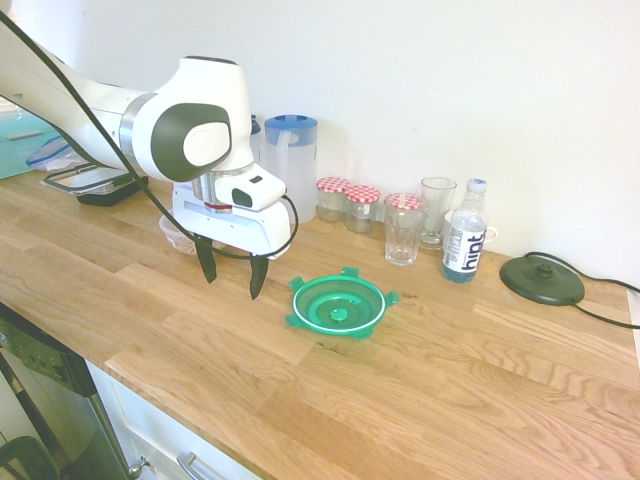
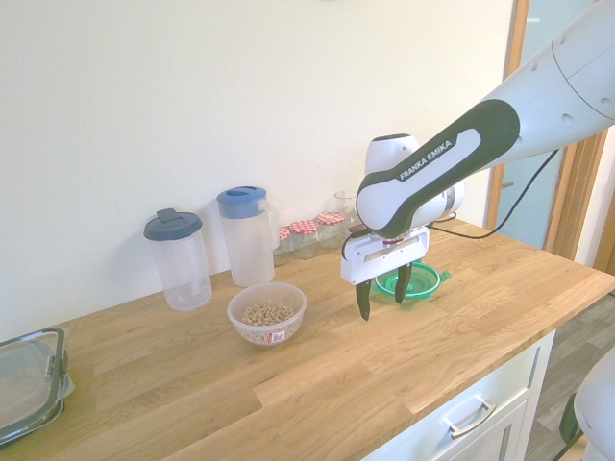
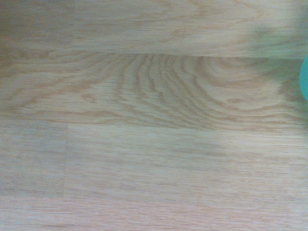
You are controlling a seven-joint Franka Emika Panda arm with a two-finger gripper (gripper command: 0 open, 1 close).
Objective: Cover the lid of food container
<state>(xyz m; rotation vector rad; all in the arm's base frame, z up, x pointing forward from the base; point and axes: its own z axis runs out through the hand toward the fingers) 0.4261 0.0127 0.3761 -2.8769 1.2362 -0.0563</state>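
Observation:
The green round lid (image 1: 338, 305) lies flat on the wooden counter (image 1: 430, 380), its clip tabs pointing outward. In the second exterior view the lid (image 2: 424, 279) sits just behind the gripper. The food container (image 2: 267, 312), a small clear bowl of beige grains, stands uncovered on the counter. In the first exterior view only a bit of the food container (image 1: 176, 236) shows behind the arm. My gripper (image 1: 232, 287) hangs open and empty a little above the wood, between bowl and lid, fingers pointing down. A sliver of the green lid (image 3: 305, 77) shows in the wrist view.
Along the wall stand a blue-lidded pitcher (image 1: 291, 160), a grey-lidded jug (image 2: 177, 257), checked-lid jars (image 1: 361, 205), glasses (image 1: 404, 228) and a water bottle (image 1: 465, 236). A dark disc with a cable (image 1: 542, 278) lies at the right. A rectangular container (image 2: 27, 379) sits far off.

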